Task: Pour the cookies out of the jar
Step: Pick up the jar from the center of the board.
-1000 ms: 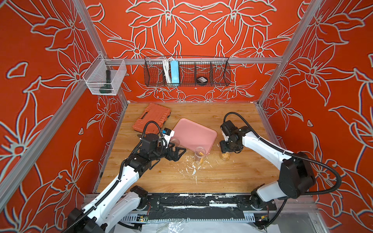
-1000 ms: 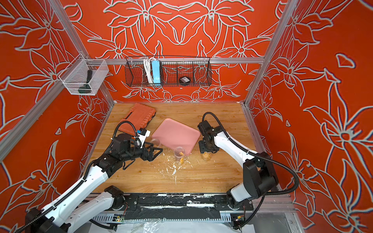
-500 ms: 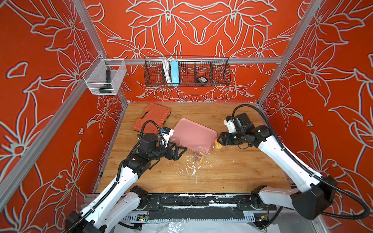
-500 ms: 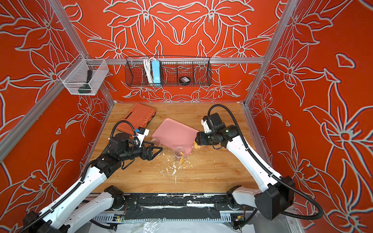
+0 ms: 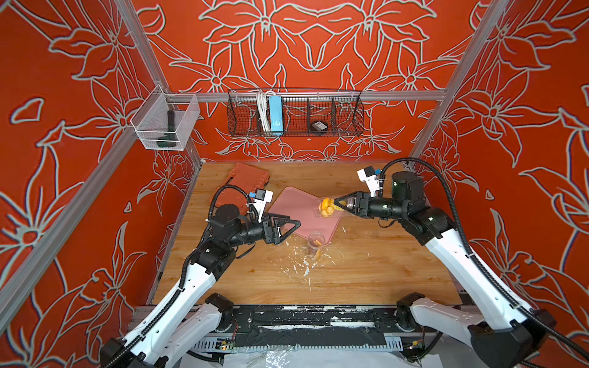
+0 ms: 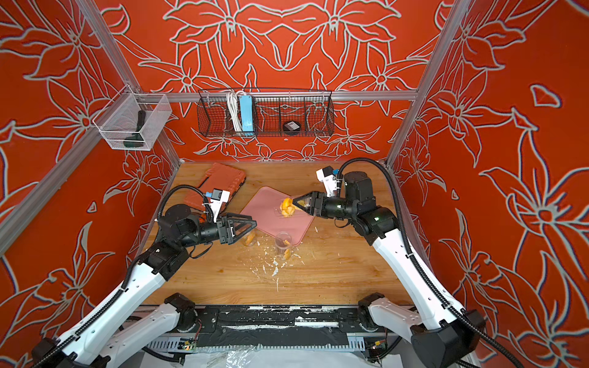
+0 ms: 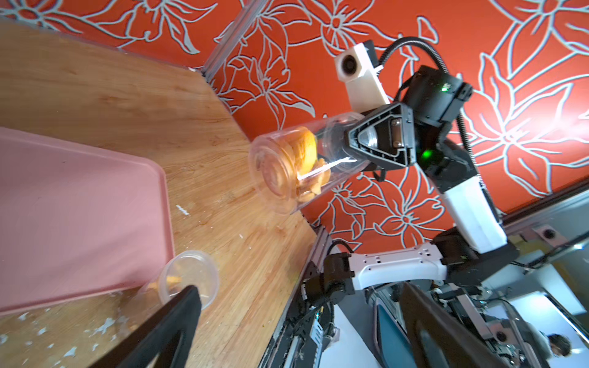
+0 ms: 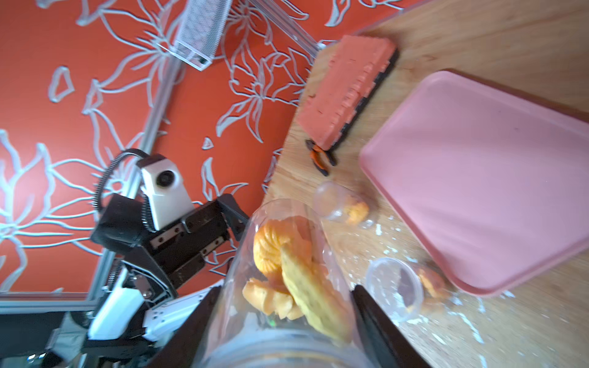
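My right gripper is shut on a clear jar, held in the air and lying almost level above the right edge of the pink tray. The jar's closed end points away from the gripper, toward the left arm. Orange and yellow cookies lie bunched at that end. My left gripper hangs open and empty left of the tray's near corner.
A small clear cup stands at the tray's near corner with cookie pieces inside it. Another clear container lies near my left gripper. White crumbs litter the wood. An orange case and pliers lie at the back left.
My right arm lifted the jar off the table right of the tray and turned it level over the tray's edge. The left arm has risen.
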`<state>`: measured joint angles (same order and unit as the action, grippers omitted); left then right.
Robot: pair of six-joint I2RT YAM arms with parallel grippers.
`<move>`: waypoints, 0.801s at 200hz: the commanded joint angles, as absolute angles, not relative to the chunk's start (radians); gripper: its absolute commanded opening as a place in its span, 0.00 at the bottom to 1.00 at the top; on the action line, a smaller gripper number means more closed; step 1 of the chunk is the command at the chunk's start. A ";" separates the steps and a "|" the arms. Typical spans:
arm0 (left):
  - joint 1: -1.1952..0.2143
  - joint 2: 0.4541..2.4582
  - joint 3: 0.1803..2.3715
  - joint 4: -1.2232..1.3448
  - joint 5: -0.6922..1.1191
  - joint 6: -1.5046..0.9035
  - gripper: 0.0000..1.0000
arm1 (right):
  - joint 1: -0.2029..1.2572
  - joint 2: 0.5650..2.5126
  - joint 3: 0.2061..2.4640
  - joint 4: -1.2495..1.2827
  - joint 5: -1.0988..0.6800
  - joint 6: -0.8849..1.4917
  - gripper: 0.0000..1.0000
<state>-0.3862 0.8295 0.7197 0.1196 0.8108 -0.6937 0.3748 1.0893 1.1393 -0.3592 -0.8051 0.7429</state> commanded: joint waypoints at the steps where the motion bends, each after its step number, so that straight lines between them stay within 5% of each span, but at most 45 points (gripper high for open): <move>1: -0.388 0.830 0.714 0.333 0.924 -0.857 0.98 | 0.368 1.076 1.107 -0.135 -0.961 0.889 0.60; 160: -0.394 0.947 0.685 0.674 1.038 -1.120 0.98 | 0.418 1.085 1.062 0.066 -1.048 1.017 0.56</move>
<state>-0.3866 0.9394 0.6651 0.5957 0.9977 -1.0737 0.4004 1.0889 1.0630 0.0128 -1.0199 1.0092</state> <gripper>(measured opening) 0.981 0.627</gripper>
